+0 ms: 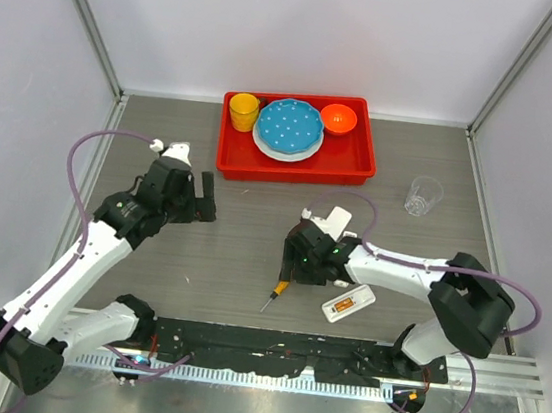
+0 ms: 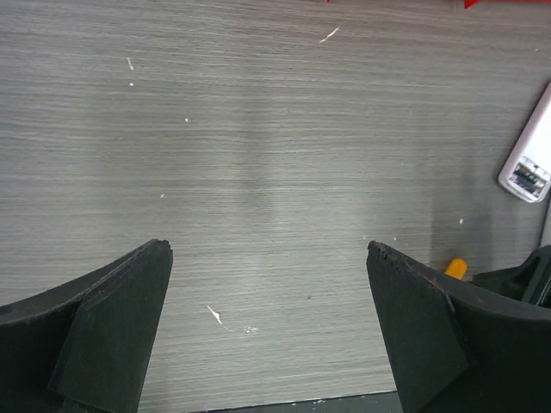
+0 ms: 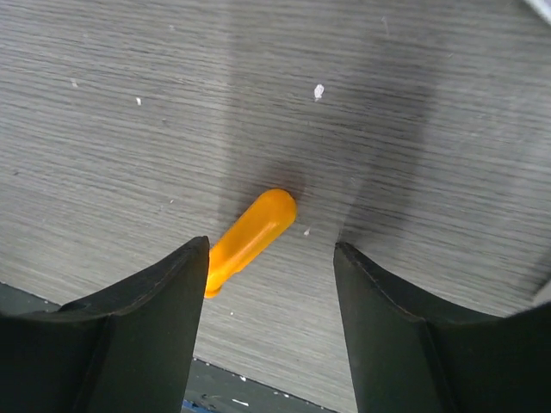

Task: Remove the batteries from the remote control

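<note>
A white remote piece [image 1: 348,303] lies near the front right, with two small orange-looking batteries [image 1: 343,304] in its open bay. Other batteries are not visible. A second white remote piece [image 1: 336,219] lies behind my right wrist and also shows in the left wrist view [image 2: 527,148]. My right gripper [image 1: 294,261] is open and empty, low over the orange-handled screwdriver [image 3: 250,232], whose handle lies close to the left finger [image 3: 164,310]. My left gripper [image 1: 204,200] is open and empty over bare table [image 2: 269,249].
A red tray [image 1: 347,165] at the back holds a yellow cup [image 1: 243,112], a blue plate [image 1: 289,126] and an orange bowl [image 1: 338,118]. A clear glass [image 1: 423,195] stands at the right. A black rail [image 1: 269,347] runs along the near edge.
</note>
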Motion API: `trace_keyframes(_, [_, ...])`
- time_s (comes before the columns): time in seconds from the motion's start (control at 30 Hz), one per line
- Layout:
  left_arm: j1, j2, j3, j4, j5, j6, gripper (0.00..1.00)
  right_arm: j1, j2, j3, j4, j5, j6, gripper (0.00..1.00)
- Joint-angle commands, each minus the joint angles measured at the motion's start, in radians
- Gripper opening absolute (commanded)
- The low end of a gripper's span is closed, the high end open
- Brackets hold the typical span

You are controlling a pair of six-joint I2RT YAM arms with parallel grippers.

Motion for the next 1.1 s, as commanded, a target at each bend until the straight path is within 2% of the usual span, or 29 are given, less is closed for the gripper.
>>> trace_keyframes(0.0, [-0.076,0.026,0.063,-0.029,-0.187,0.015,1.0,0.026,0.044,0.042,0.068,-0.05,0.054,0.61])
trace_keyframes(0.1, [-0.106,0.041,0.058,-0.026,-0.211,0.018,1.0,0.04,0.097,0.059,0.072,-0.055,0.056,0.51])
trace_keyframes(0.17, [-0.124,0.044,0.055,-0.029,-0.233,0.022,1.0,0.044,0.125,0.062,0.087,-0.054,0.056,0.33])
trace_keyframes(0.23, [-0.136,0.041,0.045,-0.026,-0.234,0.032,1.0,0.044,0.133,0.062,0.097,-0.046,0.054,0.19])
trace_keyframes(0.27, [-0.138,0.037,0.034,-0.02,-0.221,0.038,1.0,0.044,0.136,0.065,0.103,-0.044,0.045,0.06])
trace_keyframes(0.3, [-0.136,0.031,0.028,-0.017,-0.207,0.045,1.0,0.044,0.136,0.079,0.103,-0.04,0.038,0.01])
trace_keyframes(0.43, [-0.138,-0.031,-0.018,0.046,-0.126,0.055,1.0,0.044,0.104,0.145,0.068,0.032,-0.024,0.02])
trace_keyframes(0.63, [-0.136,-0.136,-0.103,0.202,0.106,0.063,1.0,0.037,-0.043,0.211,0.058,0.186,-0.096,0.01])
trace_keyframes(0.77, [-0.136,-0.103,-0.135,0.276,0.27,0.058,1.0,0.011,-0.16,0.199,0.107,0.23,-0.119,0.01])
trace_keyframes(0.83, [-0.136,-0.074,-0.158,0.325,0.411,0.048,1.0,-0.026,-0.227,0.165,0.147,0.195,-0.131,0.01])
trace_keyframes(0.9, [-0.136,-0.016,-0.178,0.437,0.524,0.019,1.0,-0.055,-0.278,0.11,0.221,0.155,-0.137,0.01])
trace_keyframes(0.93, [-0.139,0.007,-0.204,0.487,0.625,-0.024,1.0,-0.089,-0.301,0.087,0.25,0.116,-0.136,0.01])
trace_keyframes(0.97, [-0.142,0.046,-0.218,0.597,0.666,-0.05,1.0,-0.109,-0.345,0.064,0.306,0.092,-0.13,0.01])
trace_keyframes(1.07, [-0.191,0.128,-0.23,0.742,0.697,-0.107,1.0,-0.196,-0.404,-0.001,0.365,-0.012,-0.105,0.01])
